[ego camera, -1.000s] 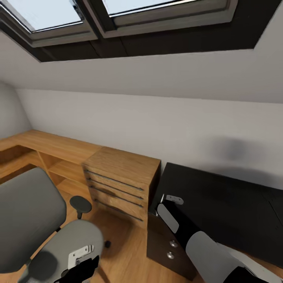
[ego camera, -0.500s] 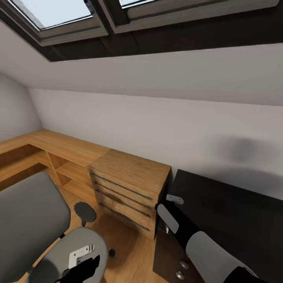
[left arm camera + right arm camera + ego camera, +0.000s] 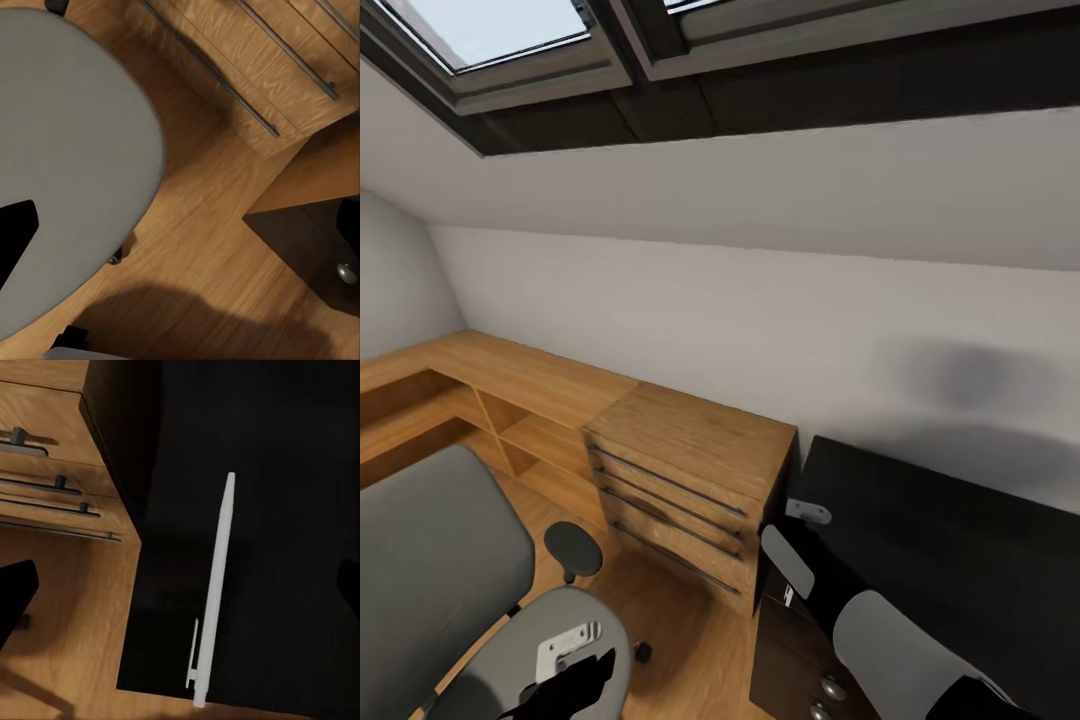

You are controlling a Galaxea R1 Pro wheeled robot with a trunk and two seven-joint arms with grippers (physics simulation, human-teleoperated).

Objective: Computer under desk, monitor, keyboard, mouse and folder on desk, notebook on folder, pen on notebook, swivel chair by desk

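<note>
The white pen (image 3: 214, 600) lies flat on the black desk (image 3: 950, 540), close to the edge by the wooden dresser. My right gripper (image 3: 180, 585) hangs open above it, one finger on each side, not touching it. The grey swivel chair (image 3: 445, 560) stands at the lower left. Over its bare seat (image 3: 67, 150) my left gripper (image 3: 565, 680) is open and holds nothing. The computer, monitor, keyboard, mouse, folder and notebook are out of view.
A wooden dresser (image 3: 690, 470) with bar handles stands against the desk's left end. A low wooden shelf unit (image 3: 510, 390) runs along the wall. The desk's drawer unit with silver knobs (image 3: 832, 688) faces the wooden floor (image 3: 217, 247). A sloped ceiling with skylights is overhead.
The whole picture has shifted slightly right and down, so the camera has moved. Both arms keep the same pose in the view.
</note>
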